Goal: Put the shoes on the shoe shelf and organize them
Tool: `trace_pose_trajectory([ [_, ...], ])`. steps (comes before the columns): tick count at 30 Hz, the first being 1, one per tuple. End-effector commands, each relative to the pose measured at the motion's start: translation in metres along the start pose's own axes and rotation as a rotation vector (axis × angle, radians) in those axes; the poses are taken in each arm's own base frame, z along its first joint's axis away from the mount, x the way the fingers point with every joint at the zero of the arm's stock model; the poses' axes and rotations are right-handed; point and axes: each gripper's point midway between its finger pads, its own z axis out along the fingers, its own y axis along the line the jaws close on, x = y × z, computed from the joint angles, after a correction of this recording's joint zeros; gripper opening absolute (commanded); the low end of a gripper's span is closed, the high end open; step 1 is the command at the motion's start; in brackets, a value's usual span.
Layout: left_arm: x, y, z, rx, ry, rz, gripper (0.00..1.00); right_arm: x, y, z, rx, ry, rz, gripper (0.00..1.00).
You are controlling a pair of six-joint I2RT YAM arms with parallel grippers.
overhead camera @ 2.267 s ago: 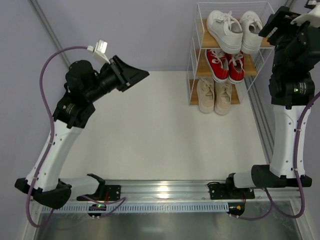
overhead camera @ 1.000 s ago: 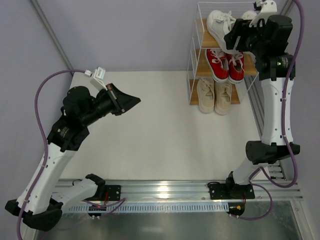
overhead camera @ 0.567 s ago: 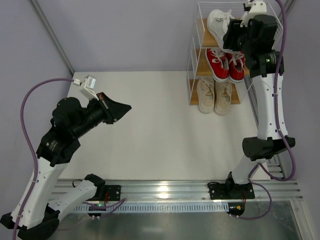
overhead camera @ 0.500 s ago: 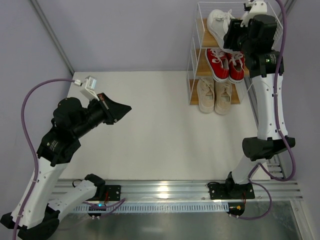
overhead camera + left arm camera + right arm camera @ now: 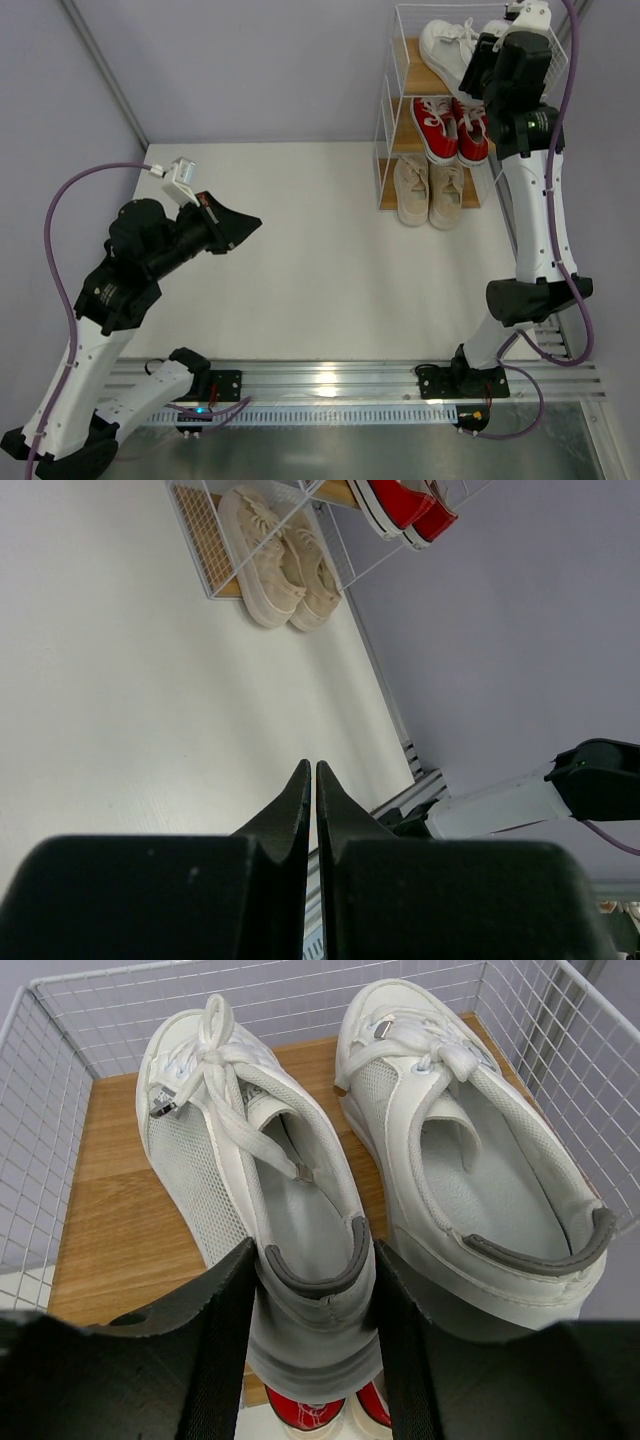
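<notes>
While the heel of the left white shoe [image 5: 235, 1140] on the top board of the shelf [image 5: 110, 1210] is straddled by the right gripper [image 5: 312, 1252], a firm pinch cannot be confirmed. Dragged loosely, the shoe could be tipped off the near edge. The left gripper [image 5: 312, 772] is seen pressed together, empty.

The shoe shelf [image 5: 402, 136] holds white sneakers [image 5: 447, 45] over red sneakers [image 5: 450, 128] over beige sneakers [image 5: 428, 190].

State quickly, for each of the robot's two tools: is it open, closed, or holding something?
Left tool: closed, holding nothing.
Right tool: fingers either side of the heel of a white sneaker; whether it grips cannot be told.
</notes>
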Motion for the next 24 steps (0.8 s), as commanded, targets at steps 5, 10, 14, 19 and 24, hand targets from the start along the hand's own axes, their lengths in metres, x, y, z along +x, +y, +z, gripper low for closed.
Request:
trace_pose_trajectory([
  [5,-0.001,-0.002,-0.014,0.002,-0.027,0.007,0.0,-0.028,-0.004,-0.015,0.119,-0.136,0.117,0.04],
  [10,-0.001,0.002,-0.022,-0.02,-0.038,0.019,0.0,-0.026,0.013,-0.011,0.093,-0.136,0.141,0.04],
  [14,0.0,0.002,-0.024,-0.019,-0.037,0.021,0.0,-0.034,0.02,-0.018,0.036,-0.156,0.147,0.1],
  [19,0.002,0.0,-0.02,-0.01,-0.019,0.015,0.0,-0.067,0.016,-0.057,-0.033,-0.27,0.154,0.61],
  [24,0.003,-0.001,-0.017,0.001,-0.016,0.007,0.0,-0.093,-0.001,-0.089,-0.054,-0.334,0.153,0.68],
])
